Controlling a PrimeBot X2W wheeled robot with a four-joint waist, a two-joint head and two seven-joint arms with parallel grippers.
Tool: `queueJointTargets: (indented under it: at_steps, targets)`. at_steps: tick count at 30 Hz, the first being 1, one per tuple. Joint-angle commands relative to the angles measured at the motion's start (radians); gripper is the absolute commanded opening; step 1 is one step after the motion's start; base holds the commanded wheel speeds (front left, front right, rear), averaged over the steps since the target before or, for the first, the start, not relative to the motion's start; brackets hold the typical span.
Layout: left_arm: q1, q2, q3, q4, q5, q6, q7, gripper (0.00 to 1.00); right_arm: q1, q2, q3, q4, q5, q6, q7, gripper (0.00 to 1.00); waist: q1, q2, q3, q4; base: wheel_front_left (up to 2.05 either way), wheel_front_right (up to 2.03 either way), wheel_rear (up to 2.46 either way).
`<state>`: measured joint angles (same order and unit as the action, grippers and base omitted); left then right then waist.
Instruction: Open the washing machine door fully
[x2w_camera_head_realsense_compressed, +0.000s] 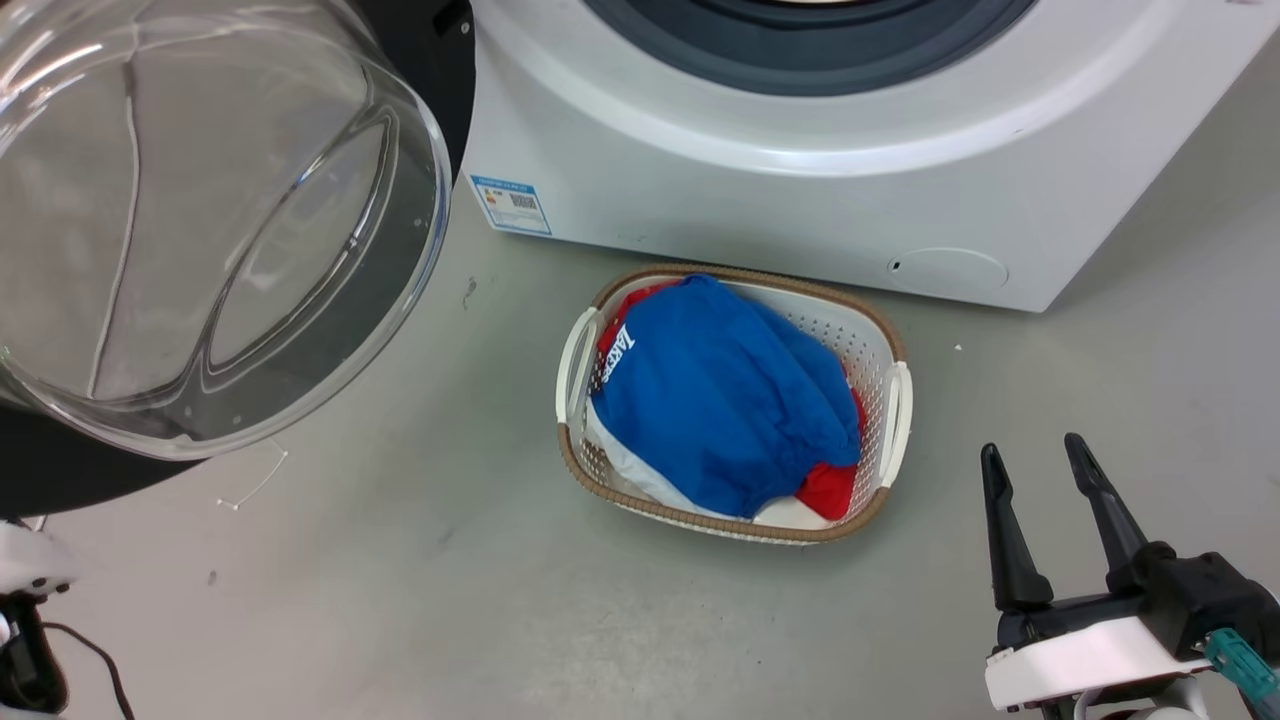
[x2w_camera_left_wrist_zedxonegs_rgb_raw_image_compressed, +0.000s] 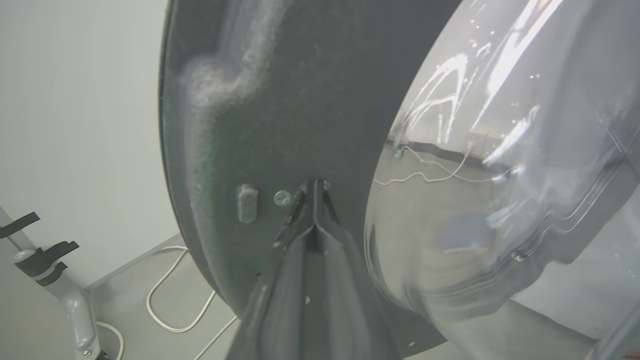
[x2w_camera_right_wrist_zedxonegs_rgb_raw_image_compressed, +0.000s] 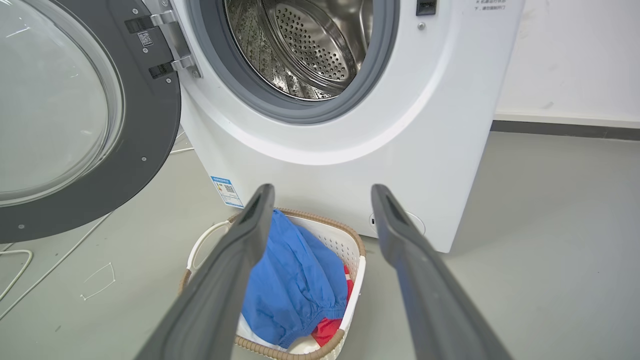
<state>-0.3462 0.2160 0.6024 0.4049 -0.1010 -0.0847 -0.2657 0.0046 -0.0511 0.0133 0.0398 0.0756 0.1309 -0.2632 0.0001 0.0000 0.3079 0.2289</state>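
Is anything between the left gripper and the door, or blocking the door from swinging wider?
Nothing between them: the left gripper, fingers together, meets the door at its inner rim. The basket sits aside. A grey stand lies beyond the door's edge; whether it blocks is unclear.

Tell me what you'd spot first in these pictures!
The big round washing machine door with its bulging glass bowl, swung open left of the white machine. Then the bright blue cloth piled in the white basket on the floor, below the shiny steel drum.
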Motion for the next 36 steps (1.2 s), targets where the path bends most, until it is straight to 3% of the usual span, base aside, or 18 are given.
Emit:
queueJointTargets:
  at_steps: [1,8,17,18,26,36]
  targets:
    - [0.019,0.012,0.011,-0.003,0.008,-0.009,0.002,0.0,0.01,0.002,0.002,0.002,0.01,0.0,-0.002,1.0,-0.0001,0.0,-0.024,-0.009,0.0,0.0,0.0]
    - [0.085,-0.019,-0.018,-0.061,0.039,-0.032,0.002,0.0,0.038,0.002,-0.003,-0.008,0.04,0.0,-0.002,1.0,-0.0001,0.0,-0.108,-0.023,0.0,0.0,0.0]
    - [0.214,-0.1,-0.117,-0.253,0.104,-0.038,0.002,0.0,0.1,0.002,-0.022,-0.056,0.065,0.0,-0.002,1.0,-0.0001,0.0,-0.241,-0.038,0.0,0.0,0.0]
    - [0.256,-0.124,-0.16,-0.309,0.109,-0.037,0.002,0.0,0.121,0.002,-0.026,-0.066,0.069,0.0,-0.002,1.0,-0.0001,0.0,-0.272,-0.045,0.0,0.0,0.0]
    - [0.346,-0.154,-0.308,-0.419,0.117,-0.04,0.002,0.0,0.142,0.002,-0.033,-0.092,0.076,0.0,-0.002,1.0,-0.0001,0.0,-0.313,-0.076,0.0,0.0,0.0]
    - [0.411,-0.165,-0.48,-0.437,0.076,-0.005,0.002,0.0,0.138,0.002,-0.034,-0.112,0.084,0.0,-0.002,1.0,-0.0001,0.0,-0.312,-0.165,0.0,0.0,0.0]
